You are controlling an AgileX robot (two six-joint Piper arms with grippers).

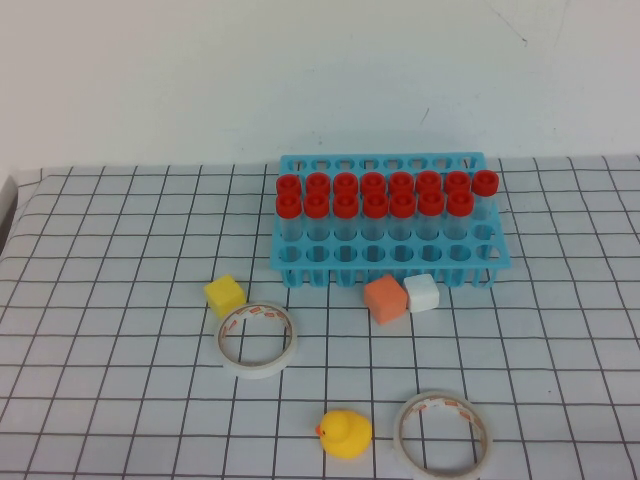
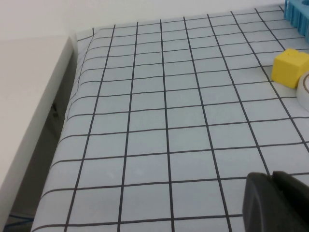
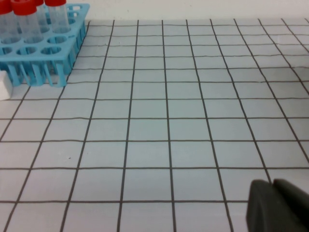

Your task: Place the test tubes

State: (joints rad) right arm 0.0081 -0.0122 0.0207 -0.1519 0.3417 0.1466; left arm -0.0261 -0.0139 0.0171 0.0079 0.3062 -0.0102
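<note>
A blue test tube rack point(image 1: 390, 262) stands at the middle back of the checked table. Several clear tubes with red caps point(image 1: 373, 195) stand in two of its middle rows; one more capped tube point(image 1: 485, 184) stands at the far right end. The rack's corner point(image 3: 46, 53) also shows in the right wrist view, with tubes point(image 3: 25, 19) in it. Neither arm appears in the high view. My left gripper point(image 2: 271, 180) is shut and empty above bare cloth on the left. My right gripper point(image 3: 273, 186) is shut and empty over bare cloth, right of the rack.
In front of the rack lie an orange cube point(image 1: 385, 298), a white cube point(image 1: 421, 292) and a yellow cube point(image 1: 225, 295). Two tape rolls point(image 1: 257, 339) point(image 1: 443, 433) and a yellow rubber duck point(image 1: 345, 433) sit nearer. The table's left edge point(image 2: 72, 96) drops away.
</note>
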